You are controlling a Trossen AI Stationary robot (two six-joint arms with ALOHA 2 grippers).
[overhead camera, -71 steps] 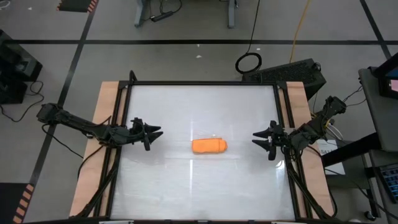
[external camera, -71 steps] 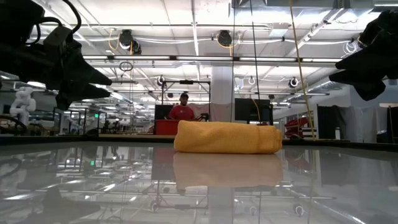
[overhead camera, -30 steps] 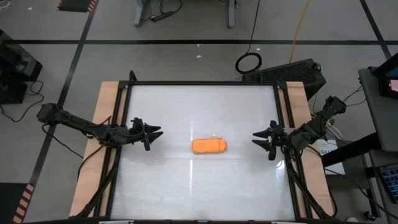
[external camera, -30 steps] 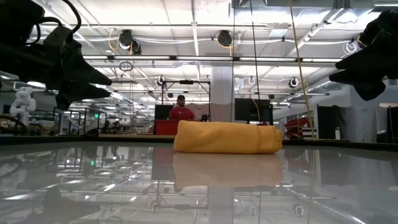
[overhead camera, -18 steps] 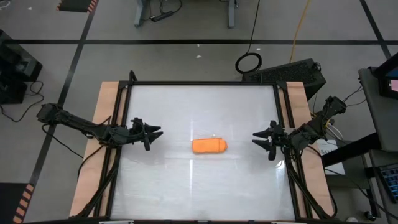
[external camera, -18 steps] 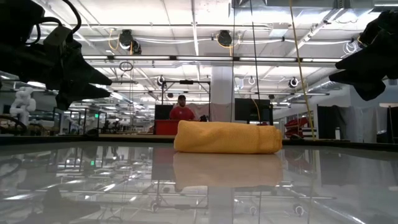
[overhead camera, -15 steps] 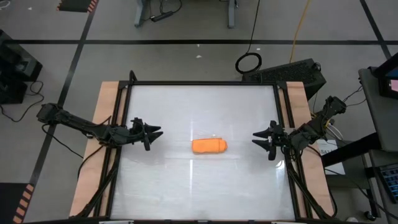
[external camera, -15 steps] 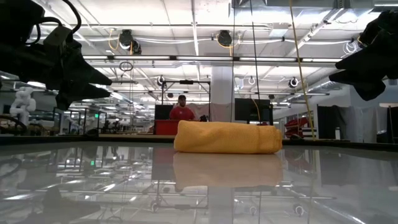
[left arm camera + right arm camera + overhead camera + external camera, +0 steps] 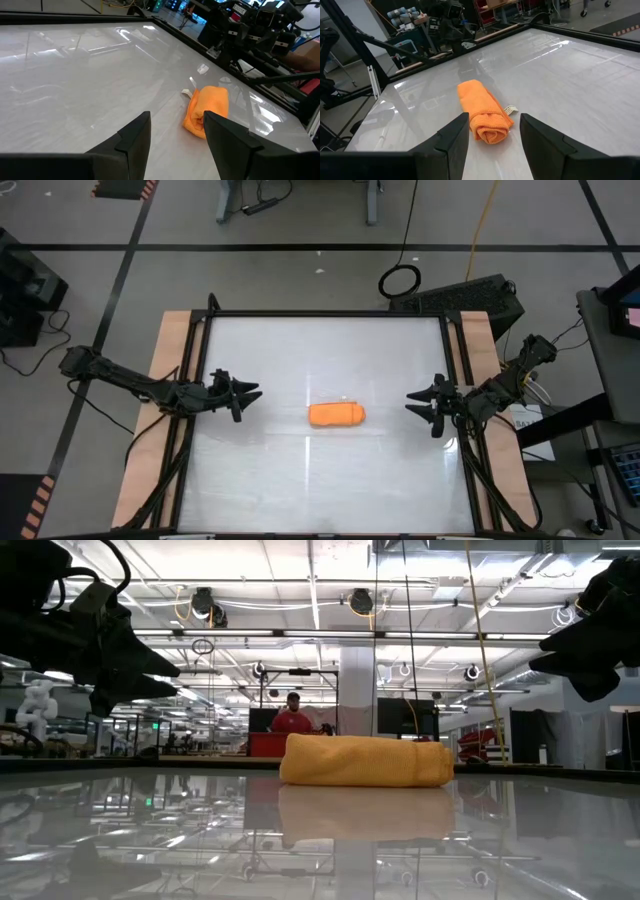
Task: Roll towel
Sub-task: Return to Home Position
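The orange towel lies rolled into a short roll on the middle of the white tabletop, resting on its long side. It also shows in the low view, the left wrist view and the right wrist view, where its spiral end faces the camera. A small white tag sticks out beside it. My left gripper is open and empty, left of the roll. My right gripper is open and empty, right of the roll. Both stay apart from the towel.
A black frame borders the tabletop, with wooden strips along its left and right sides. A person in red stands far off in the room behind the table.
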